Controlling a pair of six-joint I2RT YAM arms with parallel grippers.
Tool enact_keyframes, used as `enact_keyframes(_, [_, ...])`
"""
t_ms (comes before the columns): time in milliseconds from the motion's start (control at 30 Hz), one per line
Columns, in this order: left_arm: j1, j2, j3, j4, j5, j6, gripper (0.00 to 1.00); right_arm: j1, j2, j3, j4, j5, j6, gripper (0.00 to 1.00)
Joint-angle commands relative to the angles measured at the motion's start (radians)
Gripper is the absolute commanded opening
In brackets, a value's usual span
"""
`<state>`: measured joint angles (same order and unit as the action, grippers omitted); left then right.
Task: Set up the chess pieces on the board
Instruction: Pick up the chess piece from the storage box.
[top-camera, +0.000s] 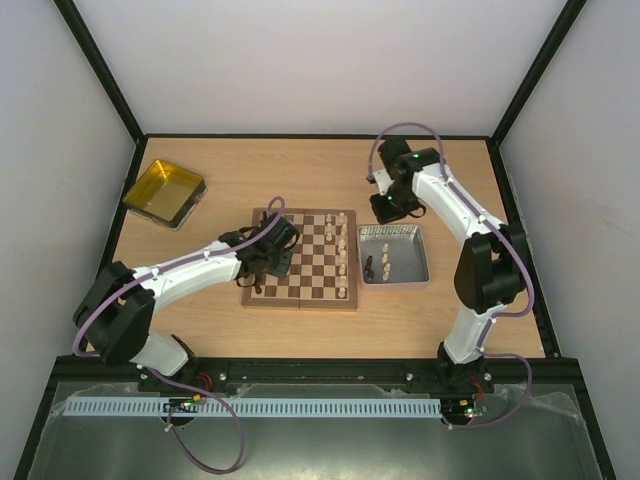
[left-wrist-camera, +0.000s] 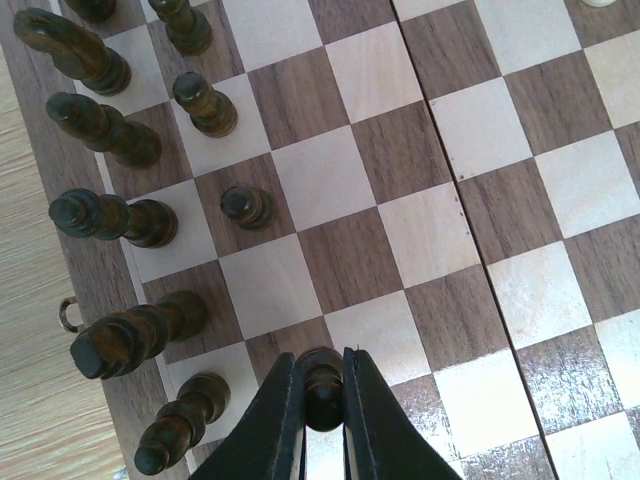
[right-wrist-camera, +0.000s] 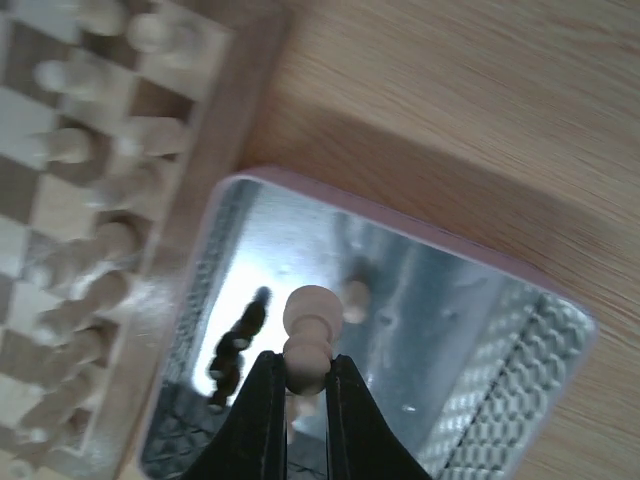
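From above, you are holding the left gripper (top-camera: 265, 258) over the dark side of the board (top-camera: 308, 268), the right gripper (top-camera: 388, 205) by the grey tray (top-camera: 420, 262): one colour each. Left wrist: jaws are clamping a dark pawn (left-wrist-camera: 322, 385), upright, head up, on the pawn row. Right wrist: jaws are pinching a pale pawn (right-wrist-camera: 310, 325) over the tray, axis along the fingers (right-wrist-camera: 262, 420), base outermost.
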<state>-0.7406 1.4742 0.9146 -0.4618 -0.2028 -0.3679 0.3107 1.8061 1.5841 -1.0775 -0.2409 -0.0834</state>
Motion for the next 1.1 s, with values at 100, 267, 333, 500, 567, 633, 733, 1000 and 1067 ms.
enact_keyframes(100, [0.012, 0.018, -0.009, -0.006, -0.03, -0.017, 0.02, 0.157, -0.015, 0.034, -0.054, 0.035, 0.039, 0.02])
enact_keyframes(267, [0.021, 0.029, -0.009, -0.008, -0.036, -0.016, 0.02, 0.208, 0.013, 0.072, -0.053, 0.015, 0.051, 0.02])
enact_keyframes(333, [0.025, 0.033, -0.008, -0.007, -0.035, -0.016, 0.02, 0.218, 0.024, 0.088, -0.057, -0.003, 0.052, 0.02])
enact_keyframes(500, [0.054, 0.052, -0.001, -0.001, -0.013, -0.011, 0.03, 0.24, 0.043, 0.114, -0.052, -0.027, 0.055, 0.02])
enact_keyframes(567, [0.064, 0.055, 0.005, 0.001, -0.011, -0.01, 0.02, 0.249, 0.053, 0.131, -0.048, -0.016, 0.062, 0.02])
enact_keyframes(633, [0.071, 0.051, 0.005, 0.008, -0.004, -0.009, 0.02, 0.254, 0.063, 0.146, -0.05, -0.013, 0.064, 0.02])
enact_keyframes(733, [0.073, 0.051, 0.005, 0.013, 0.007, -0.004, 0.02, 0.259, 0.076, 0.156, -0.05, -0.025, 0.06, 0.02])
enact_keyframes(1000, [0.074, 0.058, 0.015, 0.032, 0.037, 0.012, 0.02, 0.273, 0.104, 0.179, -0.053, -0.034, 0.056, 0.02])
enact_keyframes(1067, [0.073, 0.066, 0.021, 0.031, 0.036, 0.015, 0.03, 0.274, 0.109, 0.178, -0.049, -0.034, 0.057, 0.02])
